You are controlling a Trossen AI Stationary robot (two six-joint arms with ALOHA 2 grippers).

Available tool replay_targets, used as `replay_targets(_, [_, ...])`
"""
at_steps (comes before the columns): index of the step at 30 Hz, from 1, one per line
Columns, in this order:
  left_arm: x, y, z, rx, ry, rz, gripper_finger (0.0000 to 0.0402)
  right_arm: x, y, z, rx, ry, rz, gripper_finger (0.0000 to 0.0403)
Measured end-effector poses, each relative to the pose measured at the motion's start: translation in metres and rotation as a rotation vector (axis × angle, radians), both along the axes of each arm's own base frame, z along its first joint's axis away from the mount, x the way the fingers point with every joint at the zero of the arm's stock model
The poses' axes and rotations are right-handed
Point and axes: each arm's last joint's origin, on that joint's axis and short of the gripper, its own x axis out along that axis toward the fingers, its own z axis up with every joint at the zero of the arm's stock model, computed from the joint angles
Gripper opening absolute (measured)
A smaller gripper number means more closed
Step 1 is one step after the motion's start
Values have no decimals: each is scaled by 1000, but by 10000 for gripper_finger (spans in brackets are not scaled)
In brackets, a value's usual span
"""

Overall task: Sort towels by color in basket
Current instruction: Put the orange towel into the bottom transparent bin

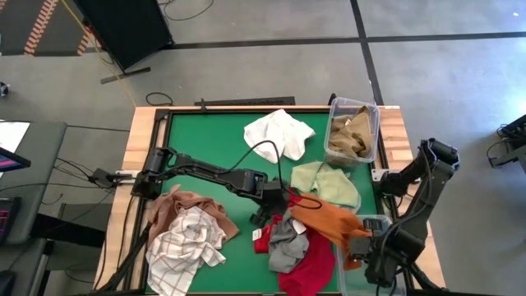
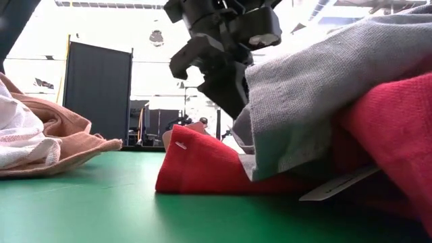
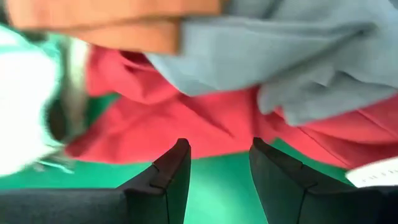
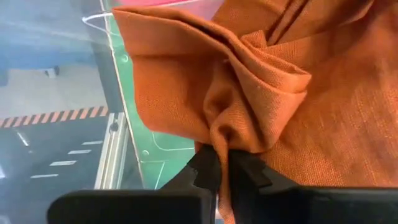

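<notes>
1. Far left of the green worktop (image 1: 205, 140): white-with-red-check towel (image 1: 185, 247) lies on top of a tan/brown towel (image 1: 185, 205), both near the front-left corner.
2. Left arm reaches across from the left edge; left end effector (image 1: 265, 215) sits low at the centre, fingers (image 3: 171, 171) apart at a moderate gap, holding nothing, pointed at the red towel (image 3: 186, 124) just ahead.
3. White towel (image 1: 279, 131) lies alone at the back centre, well apart from the pile.
4. Centre-front pile: grey towel (image 1: 288, 247) lies over the red towel; low view shows the grey draped on top and a small white tag (image 2: 337, 183) sticking out under it.
5. Pale green towel (image 1: 327, 182) sits right of centre, touching the pile's upper edge.
6. Rust orange towel (image 1: 333, 222) stretches from the pile toward the right; right end effector (image 4: 219, 168) is clamped on a bunched fold of it, at the front-right.
7. Clear bin (image 1: 353, 131) at the back right holds a tan towel (image 1: 349, 136). A second clear bin (image 1: 370, 224) prob. sits under the right end effector, view poor.
</notes>
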Motion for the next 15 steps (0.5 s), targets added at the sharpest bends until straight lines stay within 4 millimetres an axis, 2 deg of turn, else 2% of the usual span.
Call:
replay_targets(9, [4, -8, 12, 99, -122, -28, 157, 8, -5, 0, -18, -29, -10, 55])
replay_targets(15, [0, -14, 42, 105, -251, -59, 190, 15, -10, 0, -20, -35, -16, 55])
